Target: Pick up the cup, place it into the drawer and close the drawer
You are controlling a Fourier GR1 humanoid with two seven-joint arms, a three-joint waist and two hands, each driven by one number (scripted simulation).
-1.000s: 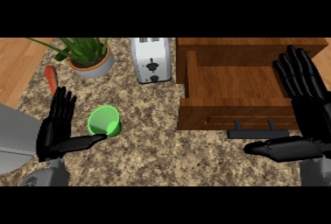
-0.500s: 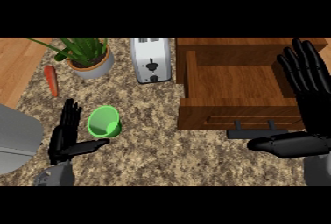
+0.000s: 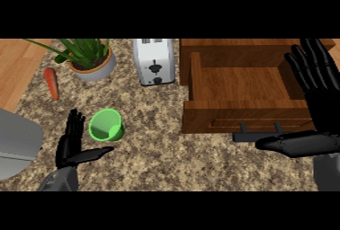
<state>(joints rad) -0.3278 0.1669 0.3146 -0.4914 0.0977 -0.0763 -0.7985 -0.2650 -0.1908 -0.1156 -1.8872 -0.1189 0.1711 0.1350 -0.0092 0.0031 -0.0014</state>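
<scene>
the left hand (image 3: 72, 146) is waiting open just beside the green cup (image 3: 106, 125), left of the open drawer (image 3: 242, 110), and should be wrapping round its middle before lifting.

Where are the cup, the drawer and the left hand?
cup (image 3: 106, 125), head view, inner wall.
drawer (image 3: 242, 85), head view, bare floor inside.
left hand (image 3: 72, 146), head view, palm.

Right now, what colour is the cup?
Bright green. The cup lies on its side on the counter; it shows in the head view.
</scene>
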